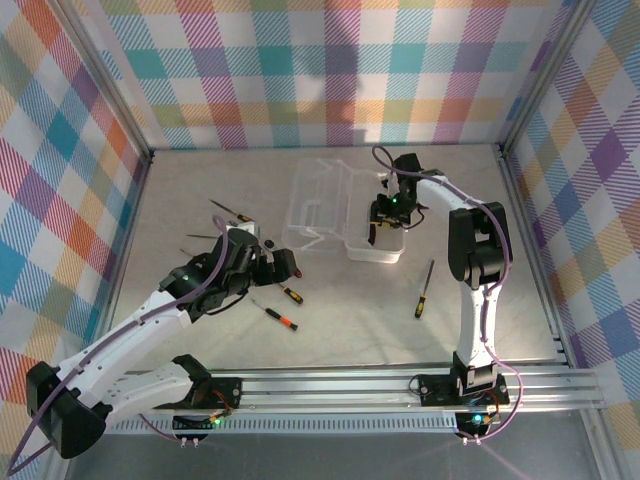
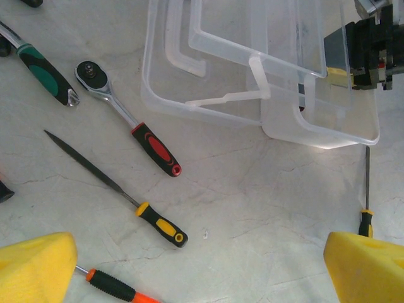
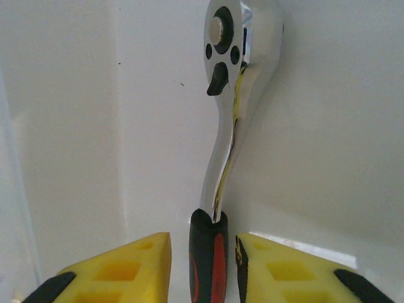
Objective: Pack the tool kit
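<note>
The ratchet is being released inside the box, which is standing open toward the far edge of the tabletop. The right hand is being held narrowly parted about the black-red handle, with a gap showing on either side. By judgement, the pads are best being widened fully before a straight lift, so that the ratchet is not being dragged out. The left hand is being held wide and empty above a screwdriver.

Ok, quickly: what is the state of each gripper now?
Left gripper: open wide, holding nothing.
Right gripper: slightly open around the ratchet handle, gaps on both sides.
</note>
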`<move>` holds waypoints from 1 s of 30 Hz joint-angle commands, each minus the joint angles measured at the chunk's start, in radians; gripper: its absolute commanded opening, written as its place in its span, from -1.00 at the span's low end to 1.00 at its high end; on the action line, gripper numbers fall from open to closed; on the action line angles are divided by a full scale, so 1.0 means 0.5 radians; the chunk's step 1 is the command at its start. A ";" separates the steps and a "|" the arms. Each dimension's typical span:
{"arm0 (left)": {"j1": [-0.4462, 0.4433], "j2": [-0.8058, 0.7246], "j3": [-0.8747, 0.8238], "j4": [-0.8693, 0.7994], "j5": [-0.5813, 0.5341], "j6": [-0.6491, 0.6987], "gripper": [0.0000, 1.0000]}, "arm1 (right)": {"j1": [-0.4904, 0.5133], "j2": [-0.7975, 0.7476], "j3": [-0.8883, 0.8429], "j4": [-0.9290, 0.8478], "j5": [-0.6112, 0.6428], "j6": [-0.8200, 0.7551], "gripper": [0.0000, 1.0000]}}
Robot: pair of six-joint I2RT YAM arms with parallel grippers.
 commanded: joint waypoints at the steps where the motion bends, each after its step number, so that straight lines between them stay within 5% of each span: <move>1: 0.016 0.042 0.098 0.002 0.039 0.032 0.99 | 0.013 -0.194 -0.033 -0.004 -0.074 -0.047 -0.29; 9: 0.045 0.082 0.108 -0.082 -0.286 -0.078 0.99 | 0.015 -0.568 -0.192 0.020 0.248 0.031 -0.36; 14: 0.222 0.176 0.107 -0.088 -0.283 -0.140 0.96 | 0.015 -0.872 -0.431 0.129 0.333 0.077 -0.43; 17: 0.419 0.298 0.128 -0.055 -0.179 -0.201 0.79 | 0.039 -1.081 -0.651 0.255 0.315 0.125 -0.44; 22: 0.660 0.630 0.206 0.090 -0.019 -0.223 0.05 | 0.085 -1.358 -1.005 0.391 0.309 0.191 -0.43; 30: 0.670 1.309 0.516 0.125 0.060 -0.190 -0.03 | 0.097 -1.696 -1.456 0.502 0.243 0.250 -0.41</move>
